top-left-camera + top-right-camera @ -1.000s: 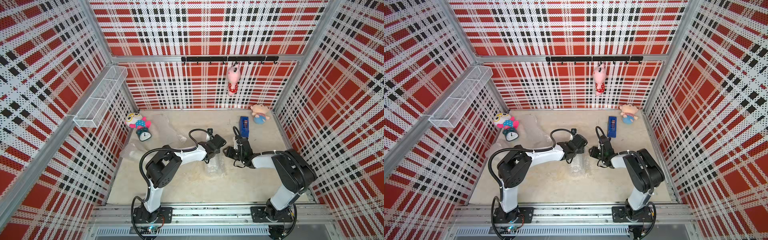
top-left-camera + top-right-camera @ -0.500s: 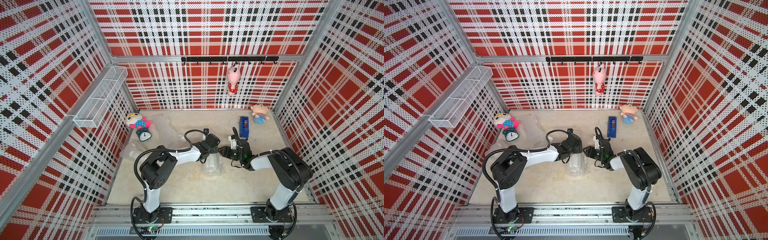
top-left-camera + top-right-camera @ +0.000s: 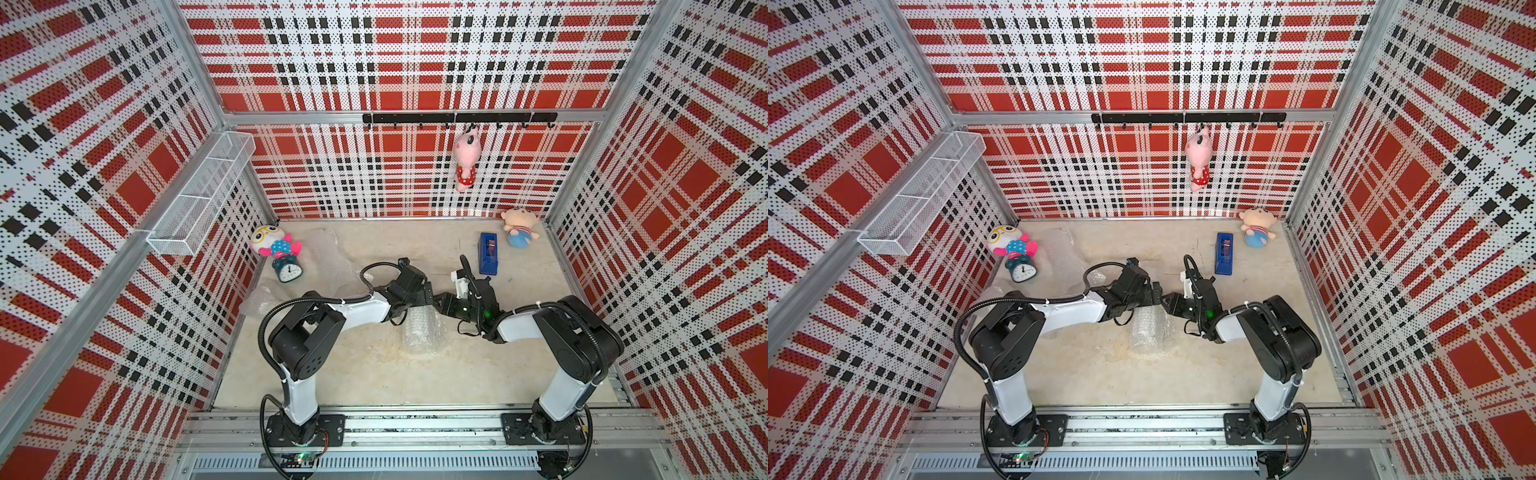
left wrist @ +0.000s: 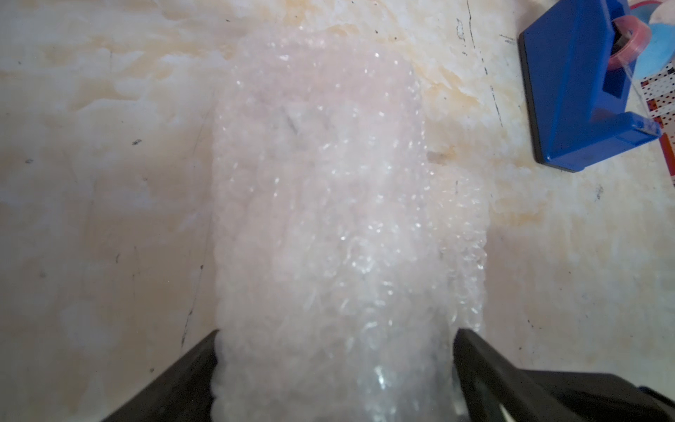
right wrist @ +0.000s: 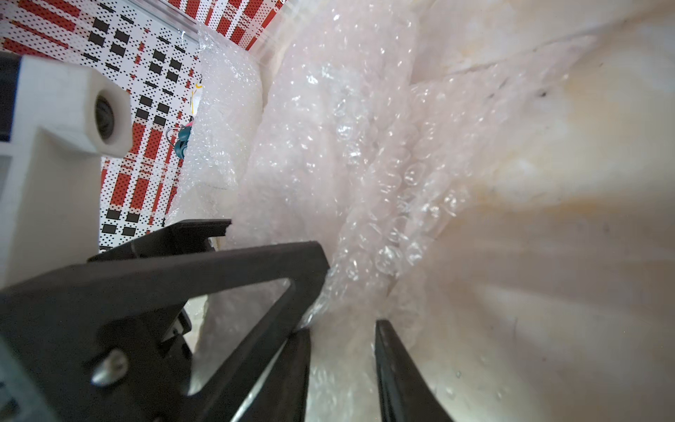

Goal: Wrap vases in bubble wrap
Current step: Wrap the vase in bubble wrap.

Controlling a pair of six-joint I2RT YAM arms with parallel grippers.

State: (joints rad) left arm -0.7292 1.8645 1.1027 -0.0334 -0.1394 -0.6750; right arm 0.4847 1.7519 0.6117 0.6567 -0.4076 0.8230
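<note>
Wrist views: left gripper [image 4: 338, 331] wide astride the wrapped vase [image 4: 328, 182] at table [image 3: 332, 374] centre, right gripper [image 5: 341, 336] narrowed on its bubble wrap [image 5: 383, 219]; best keep that pinch firm while left lifts clear.

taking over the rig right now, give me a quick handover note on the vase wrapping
Left gripper: open, jaws either side of one end of the wrapped bundle.
Right gripper: jaws narrow, with a fold of that bundle's wrap between them; a firm pinch cannot be confirmed.
Things: the bundle is mid table, and the vase inside is not clearly seen. Loose bubble wrap lies back left, blue tape dispenser back right. No bare vase is in view.
Done: one bundle looks rolled up.
Left: probably tuck its ends and tape it; no tape shows on it.
</note>
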